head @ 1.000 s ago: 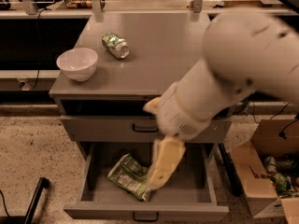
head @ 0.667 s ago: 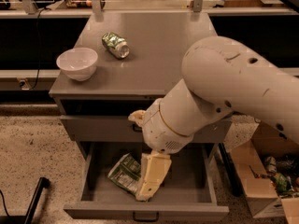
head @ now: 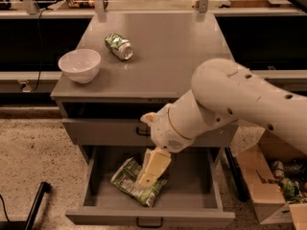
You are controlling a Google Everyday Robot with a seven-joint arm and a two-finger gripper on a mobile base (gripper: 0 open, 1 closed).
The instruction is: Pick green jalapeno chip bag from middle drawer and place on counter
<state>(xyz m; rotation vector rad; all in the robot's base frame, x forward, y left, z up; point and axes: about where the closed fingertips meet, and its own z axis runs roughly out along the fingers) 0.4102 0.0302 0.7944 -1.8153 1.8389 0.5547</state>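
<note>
Far left, low: black pole [head: 34, 208] leaning over the speckled floor [head: 33, 152], well apart from the cabinet.

Counter [head: 177, 51]: white bowl [head: 79, 65] upright near the left edge, close to the front left corner. Drink can [head: 119, 46] on its side just right of the bowl and further back, apart from it. The centre and right of the counter are bare grey, from the front edge to the back rail.

Below the counter edge there is a dark slot, then a shallower drawer [head: 105, 131], front closed, its handle partly hidden by the arm.

Middle drawer [head: 192, 215] stands open toward the camera; both side walls and the front rim are visible. The green jalapeno chip bag [head: 125, 175] lies flat on the drawer floor, left of centre, turned diagonally, near the left wall but not touching it. Bare floor shows to the right of the bag as far as the right wall, and a narrow strip between the bag and the front rim.

Gripper [head: 146, 178]: inside the open drawer, pointing down and slightly left, its tip over the bag's right half. It looks to be on the bag's surface; a firm grasp is not confirmed. How far open: fully.

The white arm [head: 225, 99] comes in from the right, crossing the cabinet's front right corner and covering part of the shallower drawer.

Right: open cardboard box [head: 261, 186] on the floor, beside the cabinet.
</note>
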